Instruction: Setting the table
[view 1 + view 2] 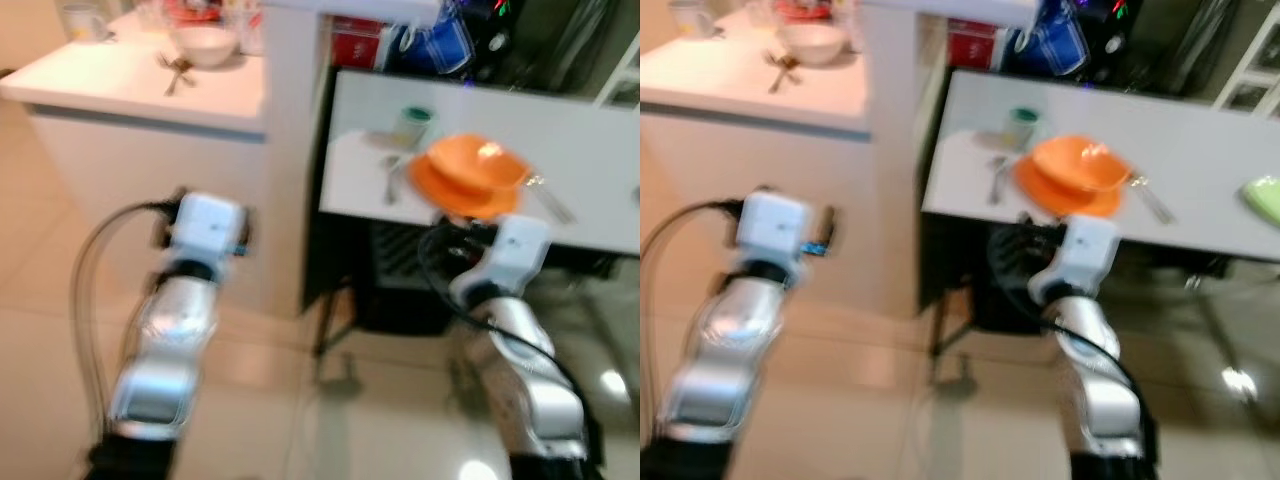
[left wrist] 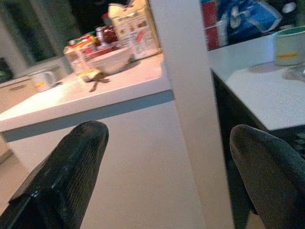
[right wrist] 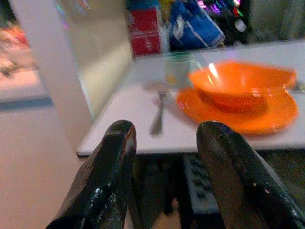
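Note:
An orange bowl (image 1: 482, 163) sits in an orange plate (image 1: 440, 192) near the front edge of the white table (image 1: 580, 140). A spoon (image 1: 391, 177) and a pale cup with a green rim (image 1: 411, 125) lie left of the plate, and a fork (image 1: 551, 203) lies to its right. My right gripper (image 3: 164, 162) is open and empty, just short of the table edge and facing the bowl (image 3: 243, 83). My left gripper (image 2: 167, 191) is open and empty, held before the white counter (image 2: 95, 102). That counter carries a white bowl (image 1: 205, 42) and cutlery (image 1: 175, 70).
A white pillar (image 1: 295, 150) stands between counter and table. A green plate (image 1: 1265, 198) lies at the table's right end. Food cartons (image 2: 128, 24) stand behind the white bowl. Blue and red packages (image 1: 430, 45) sit behind the table. Dark items and glossy tiled floor (image 1: 380, 420) lie under it.

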Available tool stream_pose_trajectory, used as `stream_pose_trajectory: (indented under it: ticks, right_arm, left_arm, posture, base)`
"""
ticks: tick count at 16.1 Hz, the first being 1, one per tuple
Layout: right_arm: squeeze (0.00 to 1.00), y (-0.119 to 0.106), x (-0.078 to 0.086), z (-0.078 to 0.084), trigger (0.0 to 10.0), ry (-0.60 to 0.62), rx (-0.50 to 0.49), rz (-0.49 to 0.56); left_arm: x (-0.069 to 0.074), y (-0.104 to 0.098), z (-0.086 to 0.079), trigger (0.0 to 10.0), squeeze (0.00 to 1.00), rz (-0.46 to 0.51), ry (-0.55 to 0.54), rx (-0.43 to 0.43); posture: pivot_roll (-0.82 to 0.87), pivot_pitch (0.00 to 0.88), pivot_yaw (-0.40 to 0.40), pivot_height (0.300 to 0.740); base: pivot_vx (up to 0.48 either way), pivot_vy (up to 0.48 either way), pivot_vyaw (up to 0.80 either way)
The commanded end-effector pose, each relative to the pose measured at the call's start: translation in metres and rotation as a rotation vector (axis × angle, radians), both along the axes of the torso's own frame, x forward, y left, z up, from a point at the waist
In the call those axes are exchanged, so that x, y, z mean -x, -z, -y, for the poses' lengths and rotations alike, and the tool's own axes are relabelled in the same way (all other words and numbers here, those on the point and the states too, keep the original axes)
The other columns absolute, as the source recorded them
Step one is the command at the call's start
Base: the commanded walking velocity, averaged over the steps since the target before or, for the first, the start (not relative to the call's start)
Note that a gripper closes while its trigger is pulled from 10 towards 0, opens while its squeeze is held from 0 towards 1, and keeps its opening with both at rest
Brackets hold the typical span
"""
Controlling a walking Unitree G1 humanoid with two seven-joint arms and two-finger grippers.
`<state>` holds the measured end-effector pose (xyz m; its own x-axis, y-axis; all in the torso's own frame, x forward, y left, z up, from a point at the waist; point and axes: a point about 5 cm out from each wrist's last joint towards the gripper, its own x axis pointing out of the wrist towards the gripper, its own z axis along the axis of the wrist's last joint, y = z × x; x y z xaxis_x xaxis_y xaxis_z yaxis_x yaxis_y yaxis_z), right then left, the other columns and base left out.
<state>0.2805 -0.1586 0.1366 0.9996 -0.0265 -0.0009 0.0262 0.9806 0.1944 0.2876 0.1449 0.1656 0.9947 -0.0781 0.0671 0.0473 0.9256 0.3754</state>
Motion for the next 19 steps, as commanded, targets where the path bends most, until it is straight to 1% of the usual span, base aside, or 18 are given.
stream_pose_trajectory:
  ticks: [1, 3, 4, 5, 7, 10, 12, 15, 17, 19]
  right_arm:
    - [0.00, -0.007, -0.004, -0.004, 10.0, -0.011, -0.003, 0.027]
    - [0.00, -0.011, -0.008, -0.010, 10.0, -0.045, 0.006, 0.035]
    - [0.00, -0.012, -0.008, -0.011, 10.0, -0.048, 0.009, 0.036]
    - [0.00, -0.011, -0.005, -0.009, 10.0, -0.039, 0.009, 0.032]
    - [0.00, -0.009, -0.004, 0.000, 10.0, 0.002, -0.008, 0.019]
    - [0.00, -0.010, -0.009, -0.001, 10.0, 0.005, -0.007, 0.019]
    - [0.00, -0.012, -0.010, -0.003, 10.0, -0.010, 0.003, 0.019]
    - [0.00, -0.014, -0.009, 0.002, 10.0, 0.016, -0.001, 0.022]
    - [0.00, -0.014, -0.010, 0.002, 10.0, 0.023, -0.011, 0.020]
    - [0.00, -0.017, -0.016, -0.002, 10.0, 0.013, -0.010, 0.024]
  left_arm:
    - [-0.002, -0.004, -0.004, 10.0, 0.00, 0.016, -0.016, -0.023]
    - [-0.003, -0.007, -0.009, 10.0, 0.00, 0.021, -0.042, -0.018]
    - [-0.003, -0.008, -0.010, 10.0, 0.00, 0.022, -0.046, -0.017]
    - [-0.003, -0.006, -0.012, 10.0, 0.00, 0.018, -0.051, -0.015]
    - [-0.004, -0.006, -0.005, 10.0, 0.00, 0.008, -0.027, -0.028]
    - [-0.007, -0.008, -0.008, 10.0, 0.00, 0.010, -0.041, -0.021]
    - [-0.007, -0.009, -0.010, 10.0, 0.00, 0.009, -0.046, -0.019]
    - [-0.012, -0.011, -0.010, 10.0, 0.00, 0.011, -0.049, -0.007]
    - [-0.014, -0.016, -0.008, 10.0, 0.00, 0.021, -0.036, -0.043]
    - [-0.019, -0.018, -0.013, 10.0, 0.00, 0.031, -0.076, -0.034]
  posture:
    - [0.07, 0.000, -0.097, 0.740]
    - [0.06, 0.000, -0.102, 0.740]
    - [0.06, 0.000, -0.098, 0.740]
    - [0.04, 0.000, -0.079, 0.740]
    - [0.05, 0.000, -0.071, 0.740]
    - [0.05, 0.000, -0.081, 0.740]
    - [0.03, 0.000, -0.073, 0.740]
    - [0.01, 0.000, -0.053, 0.740]
    - [0.03, 0.000, -0.052, 0.740]
    - [0.03, 0.000, -0.069, 0.740]
  base:
    - [0.000, 0.480, 0.00]
    - [0.000, 0.480, 0.00]
    - [0.000, 0.480, 0.00]
    - [0.000, 0.480, 0.00]
    - [0.000, 0.480, 0.00]
    - [0.000, 0.480, 0.00]
    - [0.000, 0.480, 0.00]
    - [0.000, 0.480, 0.00]
    - [0.000, 0.000, 0.00]
    - [0.000, -0.480, 0.00]
